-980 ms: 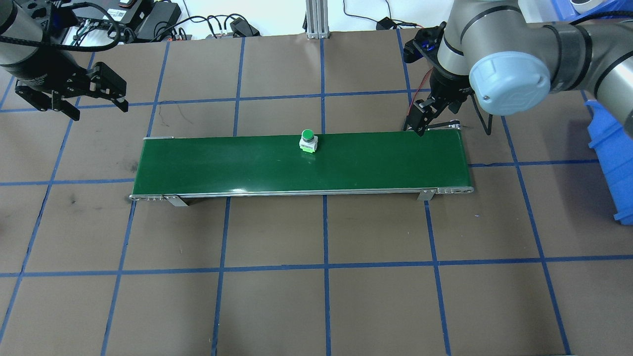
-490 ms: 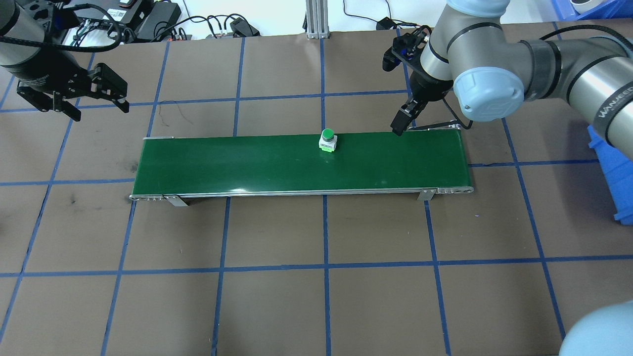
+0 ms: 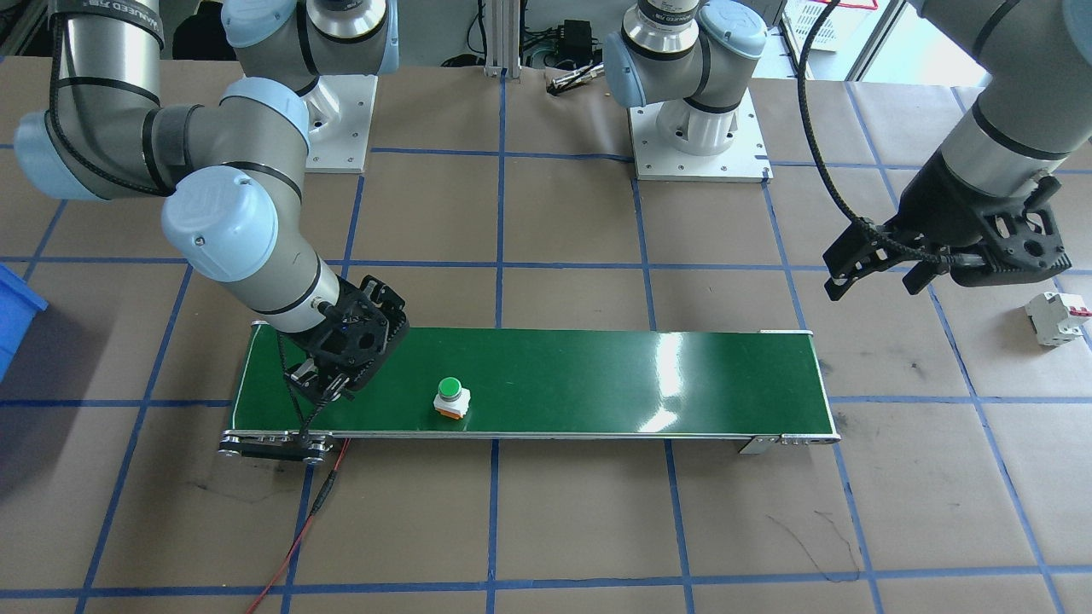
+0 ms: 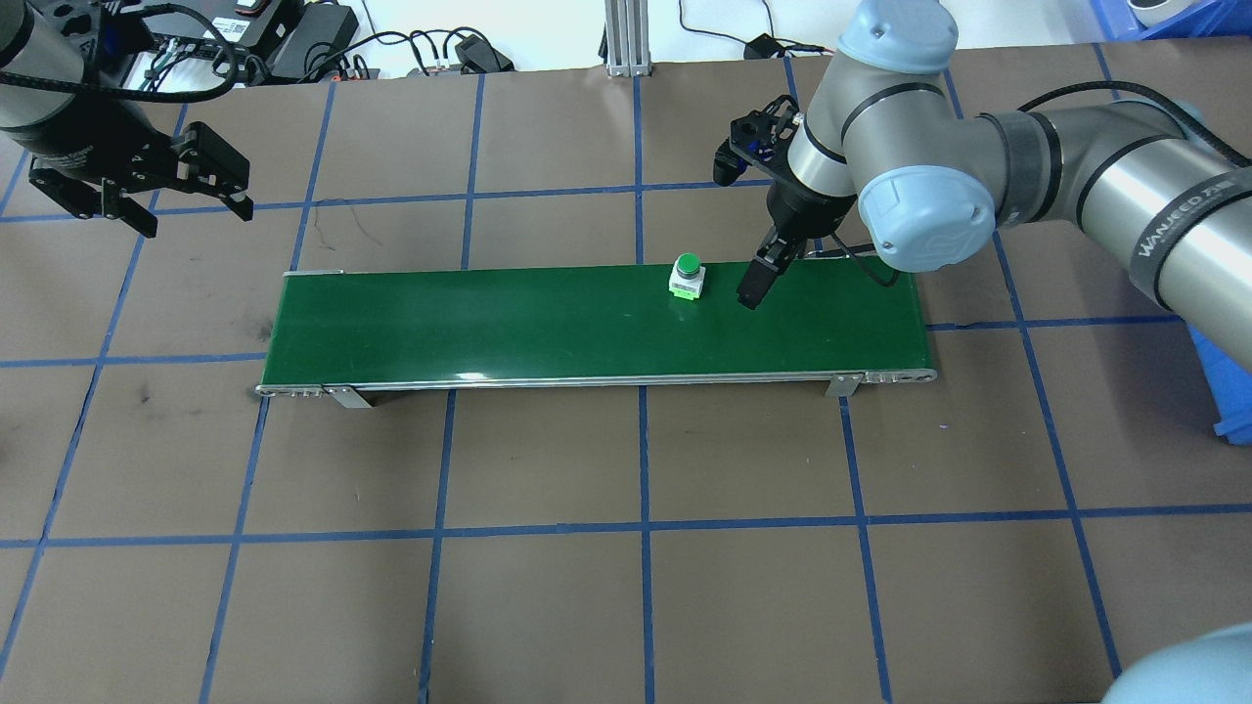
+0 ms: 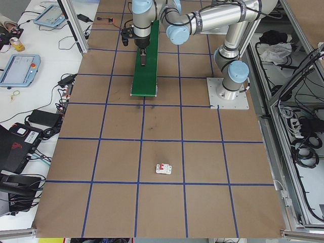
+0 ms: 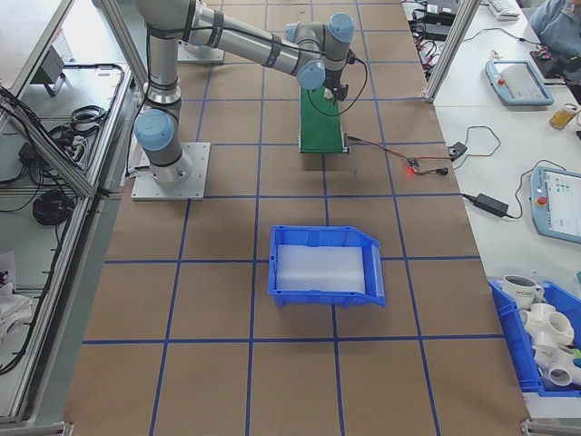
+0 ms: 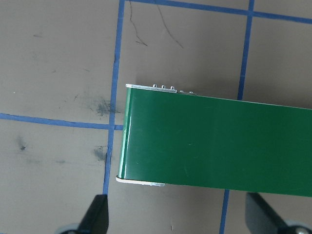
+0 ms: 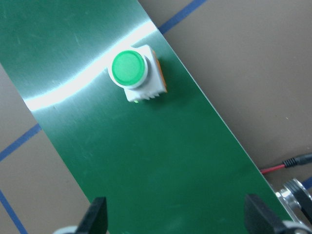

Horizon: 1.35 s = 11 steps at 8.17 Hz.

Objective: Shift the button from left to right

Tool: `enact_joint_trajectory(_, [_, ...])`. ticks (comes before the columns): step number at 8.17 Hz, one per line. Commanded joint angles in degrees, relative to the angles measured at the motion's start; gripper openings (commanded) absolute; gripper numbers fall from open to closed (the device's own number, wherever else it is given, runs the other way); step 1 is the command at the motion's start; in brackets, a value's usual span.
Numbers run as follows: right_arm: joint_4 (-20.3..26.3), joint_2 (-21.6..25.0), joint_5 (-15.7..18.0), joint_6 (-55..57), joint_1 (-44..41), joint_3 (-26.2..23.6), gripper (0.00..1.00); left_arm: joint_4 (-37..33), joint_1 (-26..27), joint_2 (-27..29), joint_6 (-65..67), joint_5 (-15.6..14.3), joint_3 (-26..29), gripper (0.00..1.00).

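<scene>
Green-capped button (image 4: pixel 688 275) stands upright on the belt (image 4: pixel 489 323), just beside the right gripper (image 4: pixel 753 286), on its left-arm side. That gripper's fingers are spread and empty. Centre over the cap, drop straight, close on the white body. Left gripper (image 4: pixel 147 191) is released, well away.
</scene>
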<state>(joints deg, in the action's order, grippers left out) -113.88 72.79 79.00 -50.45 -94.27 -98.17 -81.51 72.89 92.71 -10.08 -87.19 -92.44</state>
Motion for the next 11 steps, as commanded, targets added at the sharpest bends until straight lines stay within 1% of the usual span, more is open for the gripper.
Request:
enact_joint_trajectory(1, [-0.6,-0.5,-2.0,-2.8,-1.0,-0.2,0.99,0.4,0.0,-0.4,0.1,0.0,0.1,1.0])
enact_joint_trajectory(2, [-1.6,-1.7,-2.5,-5.7,-1.0,-0.3,0.94,0.5,0.0,-0.3,0.0,0.0,0.1,1.0])
enact_joint_trajectory(3, [-1.9,-2.5,-2.2,-9.5,-0.9,-0.2,0.88,0.5,0.1,-0.5,0.1,0.0,0.1,1.0])
enact_joint_trajectory(4, [-4.3,-3.3,-1.2,-9.7,-0.7,-0.2,0.83,0.5,0.1,-0.7,0.1,0.0,0.1,1.0])
enact_joint_trajectory(5, [-6.9,-4.8,1.1,-9.7,-0.5,-0.1,0.84,0.6,0.1,-0.7,0.1,0.0,0.1,1.0])
enact_joint_trajectory(6, [-9.2,-5.4,2.3,-10.8,-0.5,-0.1,0.84,0.7,0.1,-0.7,0.0,0.0,0.1,1.0])
enact_joint_trajectory(7, [-9.3,-6.2,3.1,-12.7,-0.3,-0.1,0.71,0.7,0.1,-0.7,0.1,0.1,0.0,1.0])
enact_joint_trajectory(8, [-9.3,-6.2,5.4,-12.8,0.2,-0.1,0.05,0.7,0.1,-0.8,0.1,0.2,-0.1,1.0])
enact_joint_trajectory(9, [-8.9,-5.9,5.9,-12.9,0.6,-0.1,0.0,0.6,0.1,-1.0,0.1,0.2,-0.1,1.0])
enact_joint_trajectory(11, [-8.6,-5.1,6.4,-12.7,0.8,0.5,0.0,0.6,0.1,-1.7,0.1,0.1,-0.1,1.0])
